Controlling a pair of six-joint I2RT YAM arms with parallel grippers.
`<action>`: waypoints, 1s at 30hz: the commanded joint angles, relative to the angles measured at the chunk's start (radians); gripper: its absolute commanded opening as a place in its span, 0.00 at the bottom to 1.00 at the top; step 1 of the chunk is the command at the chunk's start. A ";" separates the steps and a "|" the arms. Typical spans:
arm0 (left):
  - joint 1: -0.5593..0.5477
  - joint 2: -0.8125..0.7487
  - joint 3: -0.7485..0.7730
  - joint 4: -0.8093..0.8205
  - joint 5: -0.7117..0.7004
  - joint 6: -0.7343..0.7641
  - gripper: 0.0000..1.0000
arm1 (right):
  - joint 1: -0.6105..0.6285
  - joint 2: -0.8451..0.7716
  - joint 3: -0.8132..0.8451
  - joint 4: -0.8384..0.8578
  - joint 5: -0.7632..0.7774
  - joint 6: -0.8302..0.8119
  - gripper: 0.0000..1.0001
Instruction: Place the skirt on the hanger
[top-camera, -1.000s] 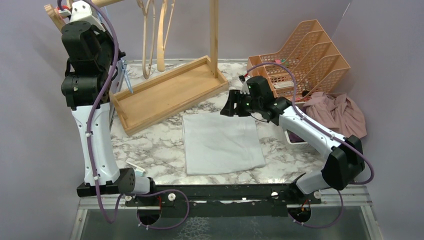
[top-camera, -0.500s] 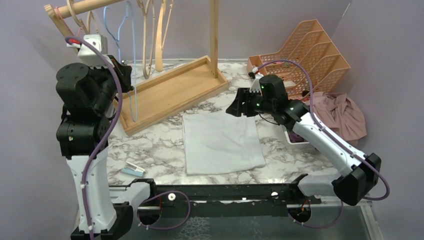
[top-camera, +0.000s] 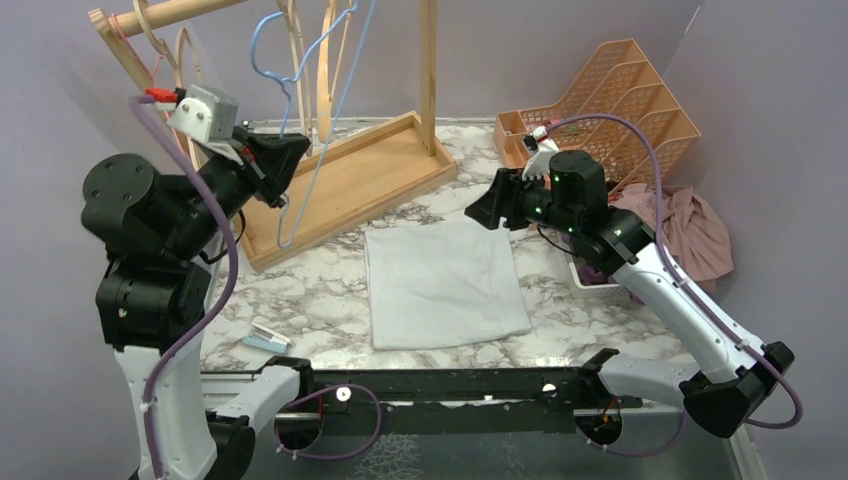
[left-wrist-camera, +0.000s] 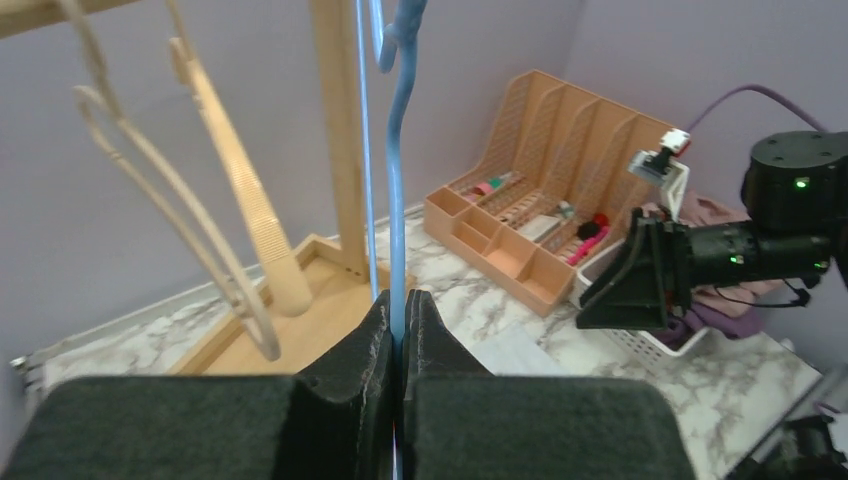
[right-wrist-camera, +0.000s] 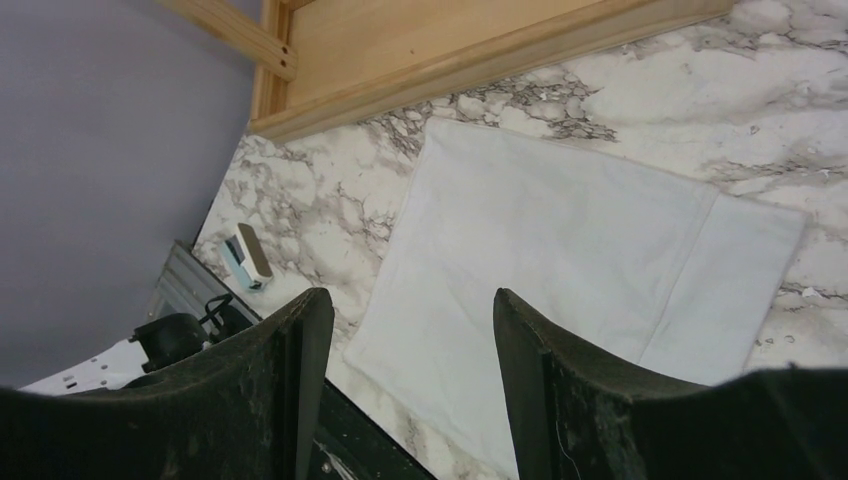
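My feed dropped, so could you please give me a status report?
Left end effector shut on blue hanger. Right end effector open near skirt. Skirt flat, uncovered.

no readable text, no labels, no brands, no numbers anywhere in view

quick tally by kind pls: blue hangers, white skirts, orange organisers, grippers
blue hanger: 1
white skirt: 1
orange organiser: 1
grippers: 2 (left gripper clamped on the blue hanger, right gripper with fingers apart above the white skirt)
total: 5
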 joint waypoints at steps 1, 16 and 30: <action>-0.027 0.078 -0.040 0.108 0.210 -0.085 0.00 | 0.001 -0.042 -0.001 0.033 0.091 0.008 0.65; -0.273 0.332 -0.305 0.484 0.202 -0.390 0.00 | 0.001 -0.145 0.011 0.184 0.070 0.068 0.67; -0.482 0.334 -0.546 0.723 0.044 -0.455 0.00 | 0.001 0.087 0.121 0.380 0.014 0.324 0.70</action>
